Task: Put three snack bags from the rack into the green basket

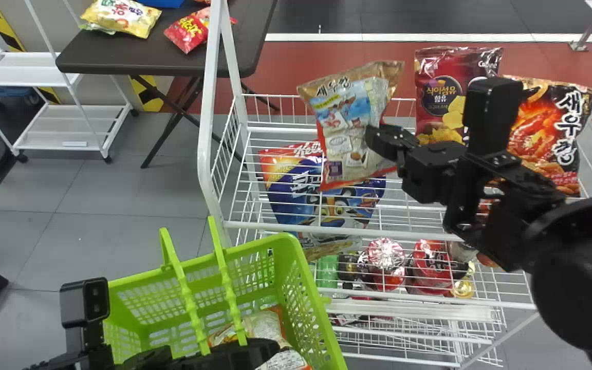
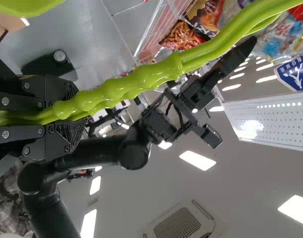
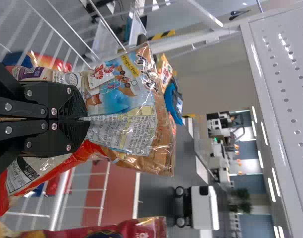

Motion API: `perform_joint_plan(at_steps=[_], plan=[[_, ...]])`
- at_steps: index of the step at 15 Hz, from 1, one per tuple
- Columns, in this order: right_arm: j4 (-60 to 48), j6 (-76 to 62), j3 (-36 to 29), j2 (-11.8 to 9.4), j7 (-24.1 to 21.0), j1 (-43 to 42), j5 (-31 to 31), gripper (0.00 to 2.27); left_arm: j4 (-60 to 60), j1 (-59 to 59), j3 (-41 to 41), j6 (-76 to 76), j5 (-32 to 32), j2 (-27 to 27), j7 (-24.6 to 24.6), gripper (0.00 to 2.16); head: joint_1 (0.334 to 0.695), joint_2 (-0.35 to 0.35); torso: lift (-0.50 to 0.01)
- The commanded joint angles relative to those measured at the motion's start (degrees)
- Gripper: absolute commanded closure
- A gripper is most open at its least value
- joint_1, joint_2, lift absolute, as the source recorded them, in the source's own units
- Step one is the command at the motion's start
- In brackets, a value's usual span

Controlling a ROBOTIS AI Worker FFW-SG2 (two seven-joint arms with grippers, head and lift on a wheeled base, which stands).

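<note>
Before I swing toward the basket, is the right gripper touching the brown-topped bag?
Touching. The right wrist view shows the right gripper closed on the brown-topped bag, wrapper creasing out from between its fingers.

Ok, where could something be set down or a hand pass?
The green basket is bare at its far left corner, beyond the snacks. On the rack, bare wire shows between the blue bag and dark red one, near the right gripper. Crowded: the rack's right end, where the arm crosses the black bag.

Head view down onto rack (image 1: pixel 404 234), left wrist view toward ceiling (image 2: pixel 250 163), right close-up, sharing bag (image 1: pixel 345 139) with head
</note>
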Motion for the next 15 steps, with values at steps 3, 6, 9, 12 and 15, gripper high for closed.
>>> perform_joint_plan(at_steps=[3, 6, 9, 12, 15], plan=[[-8.58, 16.58, -3.15, -1.62, 0.72, 4.0, -10.56, 2.25, 0.55, -0.56, -0.24, -0.17, 0.0, -0.13, 0.11, 2.15, 0.695, 0.073, 0.0], [-10.42, 23.97, -2.45, -1.8, 0.81, 5.06, -15.39, 2.25, 0.55, -0.65, -0.68, -0.17, 0.0, -0.31, 0.2, 2.15, 0.695, 0.115, 0.0], [-10.34, 26.95, -0.87, -0.92, 0.19, 5.59, -18.91, 2.25, 0.63, -0.65, -1.03, -0.35, 0.0, -0.39, 0.55, 2.15, 0.695, 0.156, 0.0], [-10.25, 29.42, 0.54, 0.14, -0.77, 5.85, -22.87, 2.25, 0.81, -0.65, -1.47, -0.7, 0.0, -0.48, 0.99, 2.15, 0.695, 0.218, 0.0], [-8.23, 29.77, 3.0, 0.58, -2.0, 6.11, -24.27, 2.25, 0.81, -0.74, -1.74, -1.05, 0.53, -0.48, 1.08, 2.15, 0.695, 0.26, 0.0]])
